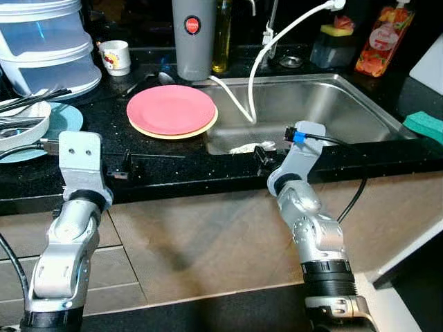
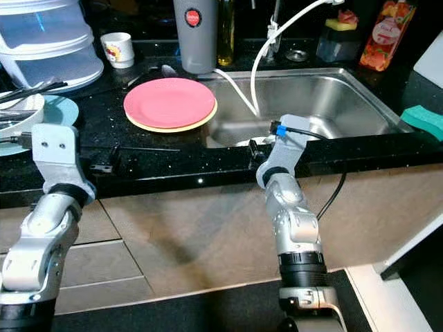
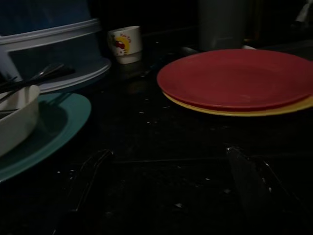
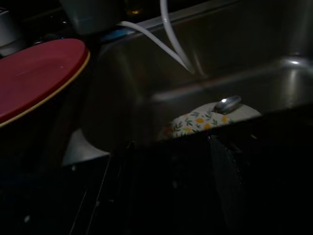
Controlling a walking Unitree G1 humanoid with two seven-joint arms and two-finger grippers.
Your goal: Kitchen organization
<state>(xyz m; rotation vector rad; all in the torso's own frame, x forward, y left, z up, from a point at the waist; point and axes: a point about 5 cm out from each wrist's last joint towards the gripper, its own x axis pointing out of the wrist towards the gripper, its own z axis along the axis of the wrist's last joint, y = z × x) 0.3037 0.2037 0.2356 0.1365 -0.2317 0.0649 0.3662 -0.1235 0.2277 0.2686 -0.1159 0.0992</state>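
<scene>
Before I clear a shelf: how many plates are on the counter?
3: a pink plate stacked on a yellow plate left of the sink, and a teal plate under the white bowl. More may be hidden.

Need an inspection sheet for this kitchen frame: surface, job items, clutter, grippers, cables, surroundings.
Surface: black speckled counter with a steel sink set in it.
Job's things: pink plate stacked on a yellow plate left of the sink; floral dish with a spoon in the sink; teal plate under a white bowl holding utensils.
Clutter: small mug, grey canister, oil bottle, soap bottle, green sponge, clear stacked containers.
Grippers: left gripper open over the counter edge; right gripper open at the sink's front rim.
Cables: white hose into the sink; black cable on the right arm.
Surroundings: tan cabinet fronts.
</scene>
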